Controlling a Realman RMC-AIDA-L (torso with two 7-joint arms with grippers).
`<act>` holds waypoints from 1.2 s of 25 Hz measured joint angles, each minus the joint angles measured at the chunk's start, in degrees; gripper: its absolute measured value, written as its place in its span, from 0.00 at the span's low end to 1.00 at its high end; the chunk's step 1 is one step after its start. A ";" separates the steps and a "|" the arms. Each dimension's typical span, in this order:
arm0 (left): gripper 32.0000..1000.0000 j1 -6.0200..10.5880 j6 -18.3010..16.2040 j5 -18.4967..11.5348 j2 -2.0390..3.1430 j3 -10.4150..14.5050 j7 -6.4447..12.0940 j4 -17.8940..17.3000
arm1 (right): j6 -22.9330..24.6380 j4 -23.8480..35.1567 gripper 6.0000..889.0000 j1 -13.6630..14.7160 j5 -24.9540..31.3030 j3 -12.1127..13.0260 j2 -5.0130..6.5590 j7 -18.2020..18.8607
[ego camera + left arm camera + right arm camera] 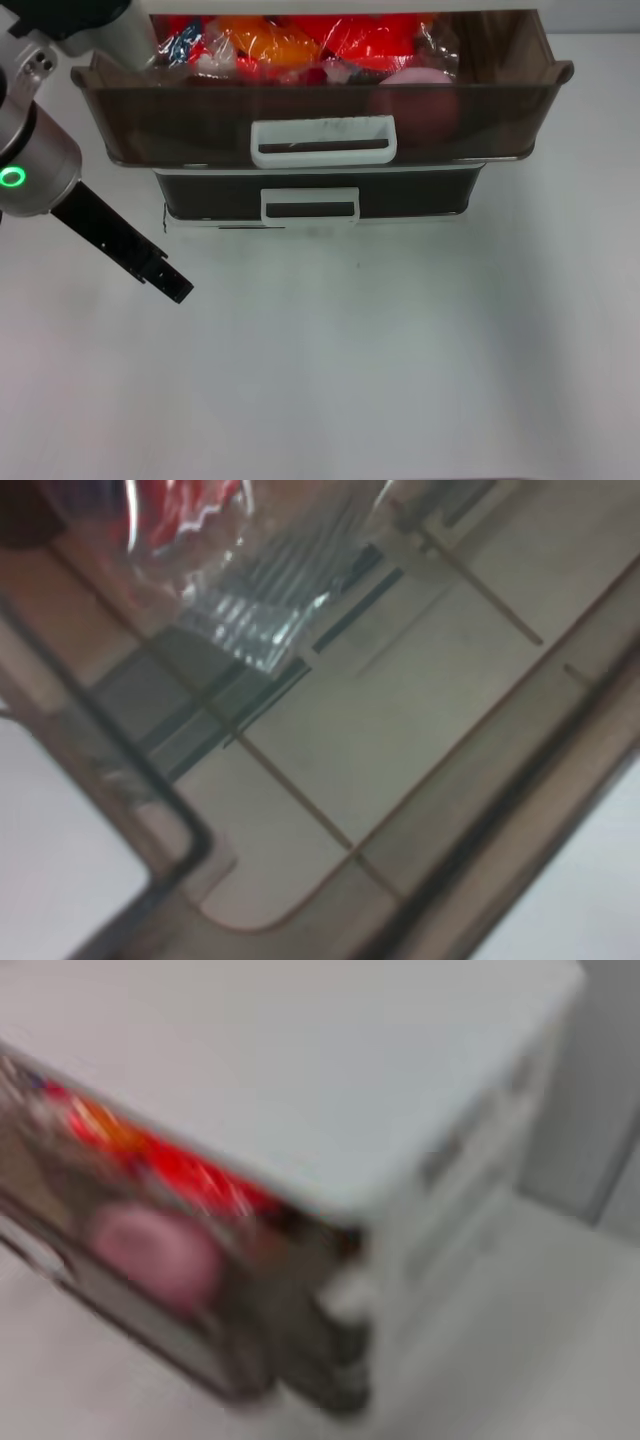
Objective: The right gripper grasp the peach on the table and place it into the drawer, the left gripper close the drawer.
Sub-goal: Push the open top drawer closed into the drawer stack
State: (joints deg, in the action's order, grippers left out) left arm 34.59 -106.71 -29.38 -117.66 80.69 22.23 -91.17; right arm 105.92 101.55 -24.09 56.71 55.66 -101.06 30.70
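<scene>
Resting inside the open smoky-brown translucent plastic drawer (320,95), the matte pink round peach (420,80) looks placed. Closing comes next: the left end effector (178,288), left of the drawer's white loop handle (323,141), must push its front; I cannot tell its grip state.

Bright, even light; both wrist views badly blurred.

A plain white matte counter (400,360) spread wide under soft, even light. Beside the white cabinet (330,1090), a pale grey floor (520,1330) showed, blurred.

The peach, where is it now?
In the head view the peach lies inside the open top drawer, at its right front, beside the red packets.
</scene>
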 joint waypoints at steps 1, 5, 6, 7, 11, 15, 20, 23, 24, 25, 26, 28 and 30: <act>0.81 -0.04 -0.04 0.00 -0.01 -0.01 0.00 -0.37 | 0.00 -2.44 0.97 1.18 -0.43 -0.01 0.92 2.19; 0.81 -0.34 -0.18 -0.07 -0.01 -0.02 -0.05 -0.92 | -0.81 -11.91 0.97 2.11 -7.89 -0.15 0.79 12.25; 0.81 -0.37 -0.24 -0.10 -0.01 -0.01 -0.05 -0.99 | -1.27 -13.93 0.97 1.76 -11.01 -0.20 0.01 14.09; 0.81 -0.44 -0.42 -0.26 -0.03 -0.02 -0.07 -1.23 | -2.11 -16.33 0.97 1.02 -14.89 -0.31 -1.26 16.15; 0.81 -0.96 -1.46 -2.25 -0.15 0.00 -0.34 -2.80 | -7.09 -24.59 0.97 -2.62 -26.24 -0.21 -6.89 22.03; 0.81 -1.03 -1.93 -2.94 -0.14 0.54 -1.15 -4.11 | -12.73 -30.35 0.97 -6.13 -33.59 0.22 -11.89 24.76; 0.81 -1.03 -2.91 -3.87 -0.14 1.96 -1.92 -6.65 | -14.27 -31.31 0.97 -7.72 -35.09 0.38 -14.74 27.09; 0.81 -1.02 -3.17 -5.98 -0.14 3.34 -2.77 -9.46 | -14.52 -31.39 0.97 -7.83 -34.83 0.42 -14.81 27.31; 0.81 -1.00 -3.19 -6.69 -0.14 3.74 -3.11 -10.27 | -14.69 -31.46 0.97 -7.86 -34.65 0.42 -14.81 27.32; 0.81 -0.92 -3.18 -7.36 -0.14 4.14 -3.47 -10.83 | -14.96 -31.64 0.97 -7.92 -34.51 0.42 -14.82 27.34; 0.81 -0.76 -3.08 -8.06 -0.13 4.68 -3.80 -11.38 | -15.30 -32.00 0.97 -8.05 -34.42 0.40 -14.84 27.35; 0.81 -0.28 -2.74 -9.19 -0.12 5.62 -4.11 -11.81 | -16.23 -33.28 0.97 -8.78 -34.27 0.31 -15.02 27.38; 0.81 0.44 -2.48 -10.28 -0.11 6.85 -4.12 -11.93 | -16.85 -34.25 0.97 -9.43 -34.27 0.19 -15.15 27.39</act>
State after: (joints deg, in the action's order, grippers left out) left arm 35.03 -109.19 -39.66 -117.77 87.55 18.11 -103.10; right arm 89.07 67.30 -33.52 22.45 55.85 -116.20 58.09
